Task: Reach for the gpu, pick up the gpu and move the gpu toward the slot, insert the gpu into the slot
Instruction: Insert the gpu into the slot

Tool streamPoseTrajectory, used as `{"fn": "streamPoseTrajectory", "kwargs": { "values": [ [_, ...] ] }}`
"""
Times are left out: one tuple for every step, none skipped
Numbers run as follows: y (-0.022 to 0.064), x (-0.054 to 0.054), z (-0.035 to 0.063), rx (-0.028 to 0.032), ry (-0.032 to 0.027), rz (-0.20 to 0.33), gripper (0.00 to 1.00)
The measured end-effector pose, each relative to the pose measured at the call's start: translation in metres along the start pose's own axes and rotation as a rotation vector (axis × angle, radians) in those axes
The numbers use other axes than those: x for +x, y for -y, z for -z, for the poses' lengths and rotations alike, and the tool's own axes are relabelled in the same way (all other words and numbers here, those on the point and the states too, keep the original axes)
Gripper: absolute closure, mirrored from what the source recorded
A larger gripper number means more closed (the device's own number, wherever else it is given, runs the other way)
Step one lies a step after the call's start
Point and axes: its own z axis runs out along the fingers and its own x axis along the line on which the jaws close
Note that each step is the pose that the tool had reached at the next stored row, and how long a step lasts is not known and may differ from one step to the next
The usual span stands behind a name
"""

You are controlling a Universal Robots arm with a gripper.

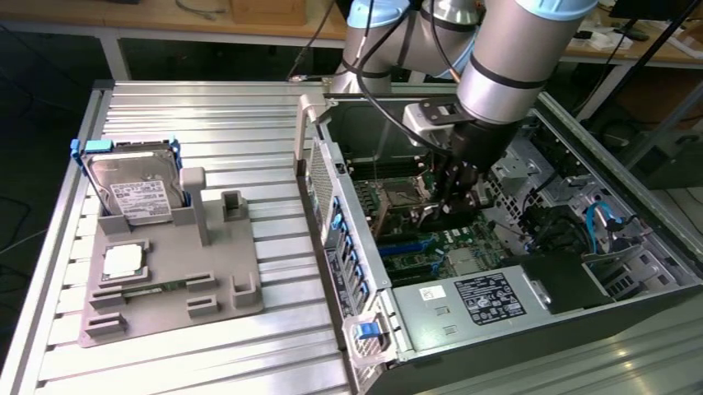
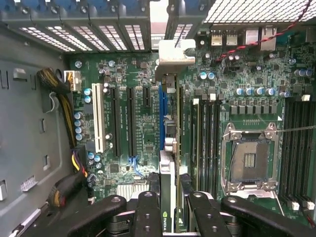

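Both faces of the thin flat dark grey rectangular gpu card (image 2: 168, 165) pinched by the black-fingered claw (image 2: 173, 200), which presses in on the card from either side. Seen edge-on from the wrist, with a small green logo close to the grip. Silver metal bracket (image 2: 176, 52) at the card's far end, up near the perforated rear wall of the case.

Runs lengthwise along the long narrow blue plastic slot (image 2: 161, 111) of the green motherboard (image 2: 123, 74), overlapping one side of it as seen from the wrist. Cannot tell whether the card's lower edge touches the slot or hangs above it.

Flanked on one side by two long black expansion connectors (image 2: 131, 121) and a white one (image 2: 98, 118). Flanked on the other by the black parallel memory strips (image 2: 207, 133), with the square metal-framed processor socket (image 2: 249, 158) past those.

From the exterior camera: silver-and-black robot arm (image 1: 505, 58) reaching down into the open dark grey computer case (image 1: 615, 271), which lies on its side on the ribbed aluminium surface (image 1: 197, 115). Claw low over the board, near the middle of the case.

Outside the case, toward the exterior view's left: grey plastic fixture (image 1: 176, 288) resting on the surface, well apart from the claw. Carries a silver boxy hard drive with a white label (image 1: 137, 193), standing upright in a blue frame. Carries also a small square silver processor chip (image 1: 123, 261), lying flat nearer the camera.
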Motion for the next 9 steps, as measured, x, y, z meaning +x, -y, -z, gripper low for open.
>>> {"fn": "streamPoseTrajectory", "kwargs": {
  "values": [
    [-0.0019, 0.0001, 0.0001, 0.0, 0.0, 0.0, 0.73],
    [-0.0036, 0.0001, 0.0001, 0.0002, 0.0002, 0.0, 0.73],
    [-0.0051, 0.0001, 0.0001, 0.0004, 0.0003, 0.0, 0.73],
    [-0.006, 0.0001, 0.0, 0.0005, 0.0005, 0.0, 0.73],
    [-0.0066, 0.0001, -0.0001, 0.0005, 0.0005, 0.0, 0.73],
    [-0.0073, 0.0002, -0.0003, 0.0006, 0.0007, 0.0, 0.73],
    [-0.0083, 0.0003, -0.0003, 0.0005, 0.0006, 0.0, 0.73],
    [-0.0096, 0.0004, -0.0003, 0.0004, 0.0006, 0.0, 0.73],
    [-0.0107, 0.0004, -0.0004, 0.0005, 0.0007, 0.0, 0.73]
  ]
}}
